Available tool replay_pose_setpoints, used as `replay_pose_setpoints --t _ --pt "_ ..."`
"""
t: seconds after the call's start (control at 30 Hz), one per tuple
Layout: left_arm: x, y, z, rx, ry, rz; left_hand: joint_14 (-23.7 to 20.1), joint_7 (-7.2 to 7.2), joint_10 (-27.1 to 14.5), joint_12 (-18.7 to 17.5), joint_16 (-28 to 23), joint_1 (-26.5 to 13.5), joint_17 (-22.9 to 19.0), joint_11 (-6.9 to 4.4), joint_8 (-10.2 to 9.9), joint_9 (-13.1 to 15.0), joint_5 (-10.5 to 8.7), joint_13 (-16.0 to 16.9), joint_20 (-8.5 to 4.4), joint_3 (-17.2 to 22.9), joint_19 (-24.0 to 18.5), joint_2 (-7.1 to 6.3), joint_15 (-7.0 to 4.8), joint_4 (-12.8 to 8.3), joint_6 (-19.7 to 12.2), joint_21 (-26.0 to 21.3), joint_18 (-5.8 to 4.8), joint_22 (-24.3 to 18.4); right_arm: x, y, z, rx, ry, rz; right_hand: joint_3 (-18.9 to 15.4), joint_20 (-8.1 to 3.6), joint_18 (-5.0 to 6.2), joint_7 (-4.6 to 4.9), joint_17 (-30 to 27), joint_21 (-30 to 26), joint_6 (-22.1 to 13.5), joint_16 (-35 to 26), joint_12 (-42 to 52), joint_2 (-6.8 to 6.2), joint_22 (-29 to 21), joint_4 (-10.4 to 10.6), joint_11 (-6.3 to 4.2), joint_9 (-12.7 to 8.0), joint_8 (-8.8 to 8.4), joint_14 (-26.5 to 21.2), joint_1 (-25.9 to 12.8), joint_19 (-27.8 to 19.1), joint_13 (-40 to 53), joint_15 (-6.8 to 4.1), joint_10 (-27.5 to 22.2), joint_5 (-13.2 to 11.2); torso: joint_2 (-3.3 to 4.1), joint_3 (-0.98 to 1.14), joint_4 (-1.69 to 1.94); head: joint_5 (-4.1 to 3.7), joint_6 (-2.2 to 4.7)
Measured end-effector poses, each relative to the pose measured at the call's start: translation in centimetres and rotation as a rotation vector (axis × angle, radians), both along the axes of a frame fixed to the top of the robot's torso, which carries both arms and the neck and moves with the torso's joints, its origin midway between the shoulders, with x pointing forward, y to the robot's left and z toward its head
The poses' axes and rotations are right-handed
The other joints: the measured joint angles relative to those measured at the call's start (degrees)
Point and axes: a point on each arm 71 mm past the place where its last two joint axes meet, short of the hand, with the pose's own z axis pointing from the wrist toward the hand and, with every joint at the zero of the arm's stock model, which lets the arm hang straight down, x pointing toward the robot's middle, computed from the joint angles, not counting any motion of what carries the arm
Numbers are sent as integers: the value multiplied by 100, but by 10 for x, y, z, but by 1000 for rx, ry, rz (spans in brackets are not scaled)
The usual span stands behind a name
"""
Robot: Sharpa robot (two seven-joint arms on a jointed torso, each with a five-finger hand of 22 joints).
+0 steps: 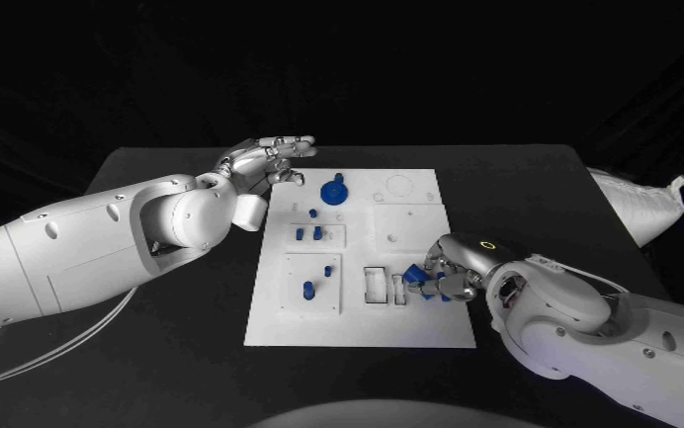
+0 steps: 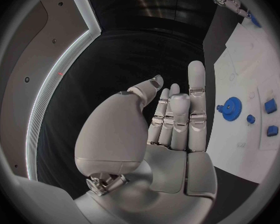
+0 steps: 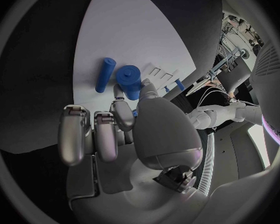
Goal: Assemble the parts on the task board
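Silver fingers of the right hand (image 1: 445, 272) close around a blue part (image 1: 415, 274) at the near right of the white task board (image 1: 413, 218), beside a clear rectangular slot (image 1: 375, 285); the wrist view shows a blue cylinder (image 3: 130, 79) at its fingertips and a blue peg (image 3: 105, 74) lying just beside it. The left hand (image 1: 267, 159) hovers empty, fingers apart, off the board's far left corner near the blue gear (image 1: 334, 191). The step appears to be seating this part, which calls for careful alignment before pressing down.
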Motion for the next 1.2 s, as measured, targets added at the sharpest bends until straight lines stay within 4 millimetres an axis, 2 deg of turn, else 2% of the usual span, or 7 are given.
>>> replay_pose_setpoints --t 0.27,0.53,0.6,0.87,0.97,1.2 --pt "0 0 0 0 0 0 0 0 0 0 0 0 0 0 0 0 0 0 0 0 0 0 0 0 0 0 0 0 -5 4 17 92 -44 -23 42 -41 -1 0 5 24 -1 0 5 30 32 41 -1 0 0 -9 -30 -1 0 -29 -1 184 -3 0 7 -7 4" --pt "0 0 0 -1 0 -1 0 0 0 0 0 0 0 0 0 0 0 0 0 0 0 0 0 0 0 0 0 0 -5 12 19 143 -22 -35 19 -42 0 0 4 27 -1 0 5 55 40 102 2 0 -3 0 -55 0 1 -40 -4 256 -2 -4 19 -15 -4" --pt "0 0 0 -1 0 -2 0 0 -3 0 0 0 0 -3 0 0 0 0 0 -6 0 0 0 6 0 0 0 0 -5 16 18 151 -9 -34 28 -42 -1 0 4 46 -1 0 22 115 44 129 22 0 -7 0 -115 0 2 -40 -26 257 -2 -4 19 -12 -8" --pt "-1 -1 0 -2 1 -5 0 0 -21 0 0 0 -7 -21 0 0 0 0 0 -17 0 0 0 18 0 0 0 0 -6 34 12 174 78 -11 7 -62 -1 32 3 46 31 -1 28 371 48 153 -7 1 -17 0 -371 -21 265 -40 -56 299 3 -4 26 -7 -13" --pt "-1 -2 0 -3 1 -6 0 0 -21 0 0 0 -6 -21 0 0 0 0 0 -17 0 0 0 18 0 0 0 0 -6 39 10 172 107 0 6 -65 -1 53 3 46 53 -1 28 416 48 154 -7 1 -9 -1 -416 -18 331 -82 -56 324 3 -4 26 -7 -17" --pt "-1 -2 0 -3 1 -9 0 0 -21 0 0 0 -6 -21 0 0 0 0 0 -17 0 0 0 18 0 0 0 0 -3 44 5 150 143 10 -2 -95 -1 61 3 46 61 -1 33 476 56 161 -27 1 -1 -9 -476 -12 459 -90 -76 398 3 -4 26 -7 -30"
